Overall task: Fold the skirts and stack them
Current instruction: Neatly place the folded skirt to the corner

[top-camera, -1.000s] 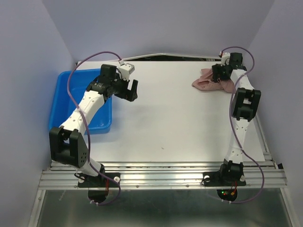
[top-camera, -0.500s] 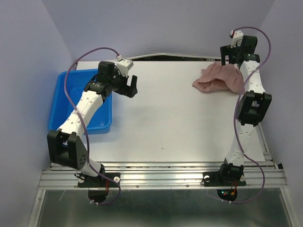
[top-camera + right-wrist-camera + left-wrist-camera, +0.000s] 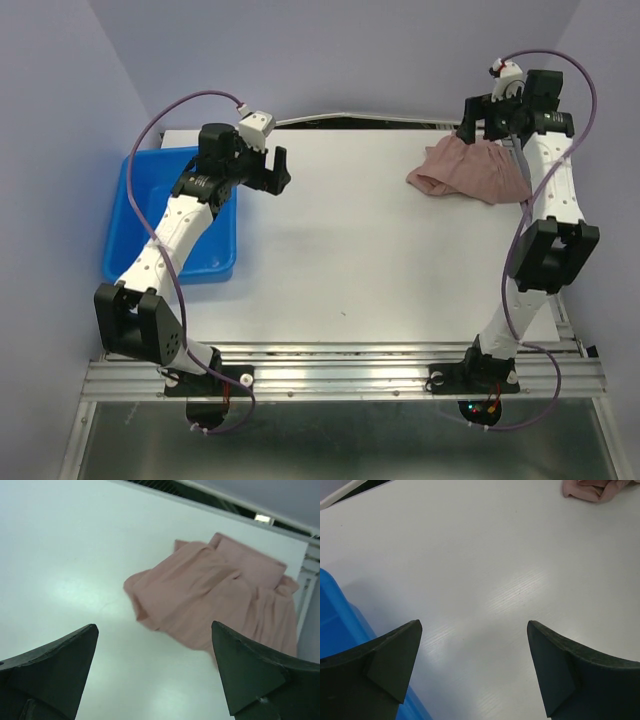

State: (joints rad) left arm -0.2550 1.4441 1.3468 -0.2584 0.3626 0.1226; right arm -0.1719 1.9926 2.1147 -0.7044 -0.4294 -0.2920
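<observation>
A dusty pink skirt [image 3: 468, 170] lies crumpled on the white table at the far right. It fills the upper middle of the right wrist view [image 3: 220, 595], and its edge shows at the top right of the left wrist view [image 3: 592, 489]. My right gripper [image 3: 472, 124] is open and empty, raised above the skirt's far edge. My left gripper [image 3: 275, 170] is open and empty, above bare table just right of the blue bin [image 3: 150, 200], far from the skirt.
The blue bin stands at the table's left side, and its corner shows in the left wrist view [image 3: 340, 625]. A dark gap runs along the table's far edge [image 3: 350, 122]. Walls close in left and right.
My right gripper has risen toward the back; the skirt has spread flatter on the table. My left gripper has lifted slightly toward the back.
</observation>
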